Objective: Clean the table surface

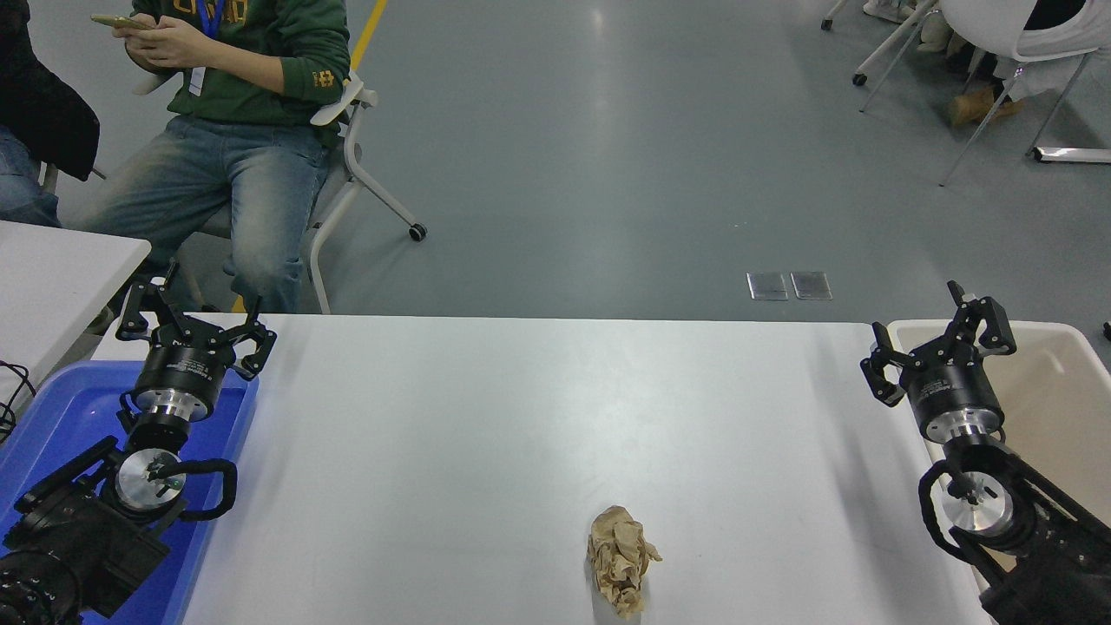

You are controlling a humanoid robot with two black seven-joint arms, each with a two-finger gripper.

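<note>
the table surface (486, 417) looks smooth and matt white, with a faint sheen down its middle. the brown paper wad (621, 560) is crumpled and rough. the tray (61, 408) is glossy blue plastic. the bin (1055, 382) is dull beige plastic. both arms show matt black casing and polished metal rings.

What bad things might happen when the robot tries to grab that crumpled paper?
The crumpled brown paper lies near the front edge of the table surface, so a clumsy nudge might push it off. The right pincer, open, hangs far from it by the beige bin, so the arm has a long swing back and may miss. The paper looks light and might slip when pinched.
</note>
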